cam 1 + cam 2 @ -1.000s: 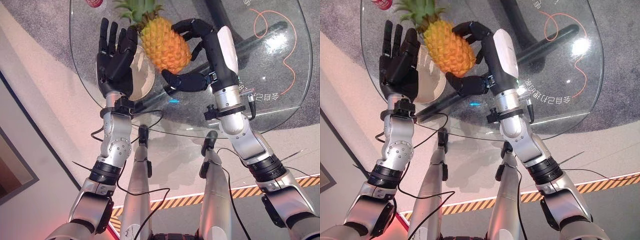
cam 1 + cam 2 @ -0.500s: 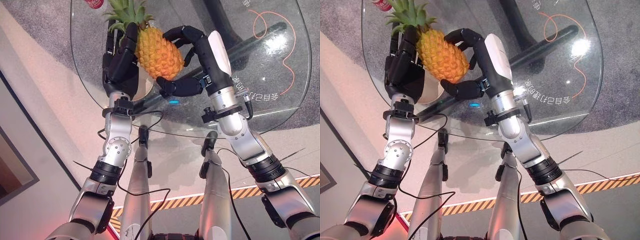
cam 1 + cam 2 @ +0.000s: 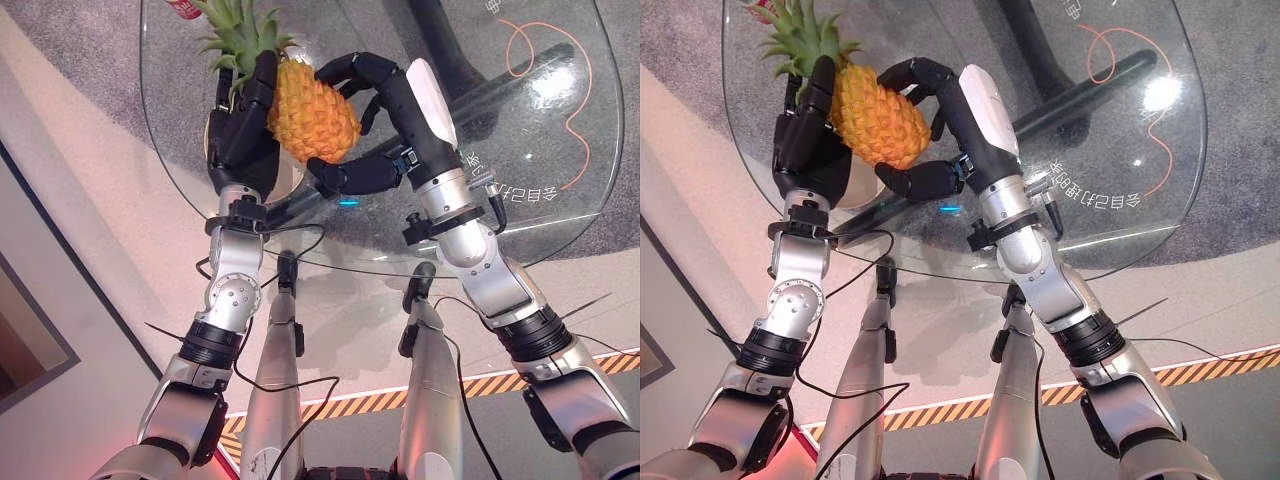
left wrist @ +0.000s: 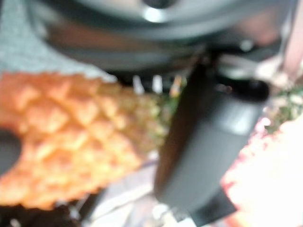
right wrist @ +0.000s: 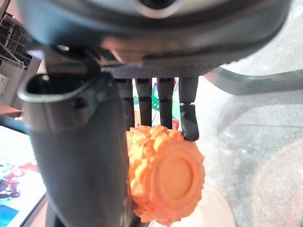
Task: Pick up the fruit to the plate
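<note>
A yellow-orange pineapple (image 3: 312, 110) with a green crown is held above the round glass table (image 3: 520, 230), its crown pointing to the far left. My right hand (image 3: 395, 100) is shut on it, fingers curled over its far side and thumb under its near side. In the right wrist view the pineapple's base (image 5: 165, 182) sits between thumb and fingers. My left hand (image 3: 240, 130) stands with straight fingers against the fruit's left side. The beige plate (image 3: 868, 182) lies on the glass under the fruit and the left hand, largely hidden.
A red can (image 3: 186, 8) stands at the table's far left edge. Through the glass I see the table's black base bar (image 3: 500, 85) and grey carpet; an orange line is printed on the glass. The table's near edge curves just past my wrists.
The right hand has carried the pineapple left and slightly nearer, over the plate. The left hand, apart from the fruit before, now rests its fingers against it.
</note>
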Robot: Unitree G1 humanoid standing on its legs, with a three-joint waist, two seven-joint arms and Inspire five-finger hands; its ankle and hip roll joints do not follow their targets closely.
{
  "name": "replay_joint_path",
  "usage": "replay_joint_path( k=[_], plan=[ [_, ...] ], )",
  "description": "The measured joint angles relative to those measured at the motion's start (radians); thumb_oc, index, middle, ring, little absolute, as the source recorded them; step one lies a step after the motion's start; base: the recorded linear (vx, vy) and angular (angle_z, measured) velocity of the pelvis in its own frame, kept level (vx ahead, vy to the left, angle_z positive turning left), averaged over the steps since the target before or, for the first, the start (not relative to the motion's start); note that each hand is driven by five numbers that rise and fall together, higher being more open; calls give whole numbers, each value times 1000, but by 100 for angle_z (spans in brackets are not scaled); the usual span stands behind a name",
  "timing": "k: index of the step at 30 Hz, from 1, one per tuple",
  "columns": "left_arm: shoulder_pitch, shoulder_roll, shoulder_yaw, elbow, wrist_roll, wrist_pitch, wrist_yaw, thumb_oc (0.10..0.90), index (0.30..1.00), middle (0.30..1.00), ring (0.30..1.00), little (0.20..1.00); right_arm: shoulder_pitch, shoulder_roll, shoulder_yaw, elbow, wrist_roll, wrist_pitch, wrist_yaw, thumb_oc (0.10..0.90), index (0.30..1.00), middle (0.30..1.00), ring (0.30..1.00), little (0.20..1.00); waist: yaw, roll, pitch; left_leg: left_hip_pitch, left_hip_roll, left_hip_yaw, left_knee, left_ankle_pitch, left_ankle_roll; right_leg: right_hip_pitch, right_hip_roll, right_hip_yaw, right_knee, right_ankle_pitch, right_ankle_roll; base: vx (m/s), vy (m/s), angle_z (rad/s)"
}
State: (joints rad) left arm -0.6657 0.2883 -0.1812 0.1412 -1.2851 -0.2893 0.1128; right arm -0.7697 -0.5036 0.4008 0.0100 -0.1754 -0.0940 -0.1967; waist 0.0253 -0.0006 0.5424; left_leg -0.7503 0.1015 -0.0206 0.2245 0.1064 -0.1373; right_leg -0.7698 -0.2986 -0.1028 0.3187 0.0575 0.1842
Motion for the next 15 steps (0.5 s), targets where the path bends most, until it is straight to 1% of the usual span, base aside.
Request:
replay_joint_path(
  k=[2,3,4,5,9,12,15],
  plan=[
    [0,3,-2,1,0,2,0,800,900,900,900,900,-4,-7,1,0,1,0,7,100,300,300,300,200,0,0,0,0,0,0,0,0,0,0,0,0,0,0,0,0,0,0],
    [0,4,-2,2,0,4,0,493,636,636,636,593,-6,-10,1,0,1,0,11,100,300,300,300,200,0,0,0,0,0,0,0,0,0,0,0,0,0,0,0,0,0,0],
    [0,6,-2,3,0,4,0,407,564,564,564,507,-7,-11,1,0,1,0,16,100,300,300,300,200,-1,0,0,0,0,0,0,0,0,0,0,0,0,0,0,0,0,0],
    [0,6,-2,6,0,4,0,100,300,300,300,200,-7,-11,1,0,1,0,19,100,300,300,300,200,-1,0,0,0,0,0,0,0,0,0,0,0,0,0,0,0,0,0],
    [0,21,-1,36,0,4,0,100,300,300,300,200,-9,-20,14,-7,2,0,31,100,300,300,300,200,-1,0,0,0,0,0,0,0,0,0,0,0,0,0,0,0,0,0],
    [-1,31,6,49,0,-4,0,100,300,300,300,200,-10,-42,34,-24,3,0,42,100,300,300,300,200,-1,0,0,0,0,0,0,1,-1,1,0,-1,0,0,0,0,0,0],
    [-1,36,17,59,7,-29,0,100,300,300,300,200,-9,-43,48,-42,4,-7,50,100,300,300,300,200,-4,0,0,0,1,0,0,1,-1,1,0,-1,0,0,0,0,0,0]
  ],
)
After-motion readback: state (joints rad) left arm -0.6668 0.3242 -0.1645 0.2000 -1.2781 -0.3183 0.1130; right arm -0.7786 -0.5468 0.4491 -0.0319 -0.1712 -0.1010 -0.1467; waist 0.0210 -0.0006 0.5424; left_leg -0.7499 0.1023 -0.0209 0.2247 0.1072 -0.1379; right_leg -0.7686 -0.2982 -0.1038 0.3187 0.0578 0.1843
